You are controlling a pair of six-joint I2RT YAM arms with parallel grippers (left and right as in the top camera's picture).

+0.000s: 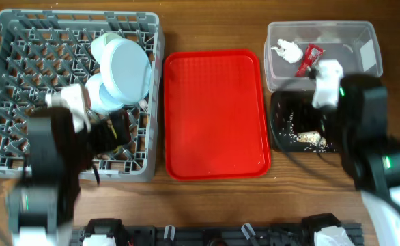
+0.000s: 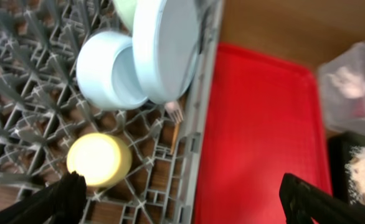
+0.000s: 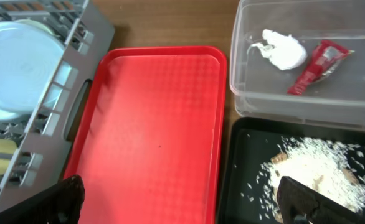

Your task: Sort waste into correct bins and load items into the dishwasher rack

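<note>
The grey dishwasher rack (image 1: 22, 82) holds a pale plate (image 1: 128, 68) standing on edge, two blue-green bowls (image 1: 106, 45) (image 1: 99, 96), a yellow cup (image 2: 98, 160), a white fork (image 2: 176, 113) and a thin wooden stick (image 2: 174, 134). The clear tub (image 1: 353, 34) holds the white tissue (image 3: 282, 50) and the red wrapper (image 3: 319, 59). Beige crumbs (image 3: 313, 165) lie in the black tray (image 3: 245, 162). My left gripper (image 2: 185, 205) is open and empty above the rack's right edge. My right gripper (image 3: 182, 202) is open and empty, spanning the red tray's right edge and the black tray.
The large red tray (image 1: 217, 116) lies bare between the rack and the bins. The clear tub sits behind the black tray (image 1: 282, 109) at the right. Wooden tabletop (image 1: 207, 27) shows around everything.
</note>
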